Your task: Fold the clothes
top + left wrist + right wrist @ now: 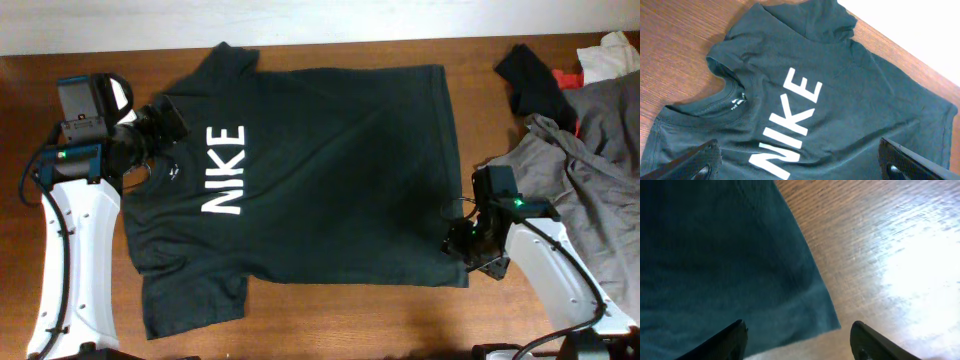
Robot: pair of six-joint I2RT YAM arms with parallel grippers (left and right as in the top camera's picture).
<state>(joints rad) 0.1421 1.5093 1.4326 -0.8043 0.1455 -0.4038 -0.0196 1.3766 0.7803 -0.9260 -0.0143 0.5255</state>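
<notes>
The clothes [330, 170] are one very dark blackish-green T-shirt, spread flat and face up across the middle of the wooden table [330, 320], with "NIKE" in big white letters on the chest. Its collar lies by the left arm, its hem by the right arm, and one short sleeve points to each long edge of the table. The left gripper [172, 118] hangs over the collar with its jaws wide apart and nothing between them. In the overhead view it covers part of the neckline. The small white mark inside the collar [738, 101] is too small to read. The right gripper [462, 243] sits at the hem's near corner, jaws apart on either side of that corner and not closed on it. Its wrist view is blurred and the fingertips [730, 337] are cut off at the lower edge, so whether they touch the cloth cannot be told.
</notes>
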